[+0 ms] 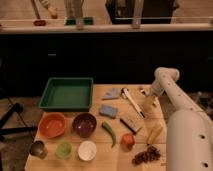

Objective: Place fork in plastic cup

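The plastic cup (pixel 63 149) stands in the front row of the table (pixel 107 156), at about 7 o'clock from the table's middle. A metal cup (pixel 38 148) is at its 9 o'clock and a white cup (pixel 87 150) at its 3 o'clock, so plan a drop that comes straight down between those two neighbours.

Further back, the longer white-handled utensil (pixel 132 102) lies on a diagonal; do not mistake it for your target. The fork (pixel 143 91) is the small pale piece near the far right edge, at about 2 o'clock from the table's middle, with the utensil just beside it at 8 o'clock. It is thin and lies flat, so you probably need to come down low, span its handle crosswise and close gently.

Your gripper (pixel 149 103) hangs low over the table at about 5 o'clock from the fork, near it. Its jaws stand wide apart and hold nothing that you can see.
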